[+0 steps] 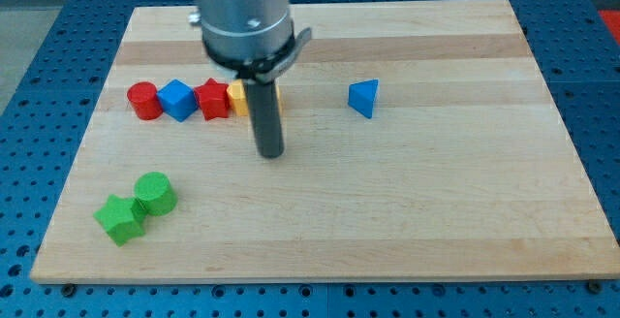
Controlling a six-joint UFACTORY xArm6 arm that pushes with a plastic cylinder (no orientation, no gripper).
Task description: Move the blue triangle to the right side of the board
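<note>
- Now at the approach step: no contact yet with the blue triangle.
- Blue triangle: upper middle of the frame, a little right of centre, alone on the table, well apart from every other block.
- My tip: down near the frame's centre, left of the blue triangle and somewhat lower, clearly apart from it; just below the yellow block, itself partly hidden behind the rod.
- No gripper fitted, only the bare rod, so nothing clenched, released or held.
- Upper left: a row of red cylinder, blue cube, red star and the yellow block, close-packed.
- Lower left: green star and green cylinder, touching.
- Next, probably: raise my tip in the frame to the level of the blue triangle's left face, then push straight toward the right edge.
- Worth minding, judging by the pointed shape: likely to swivel off an off-centre push, so aim for the middle of that left face.
</note>
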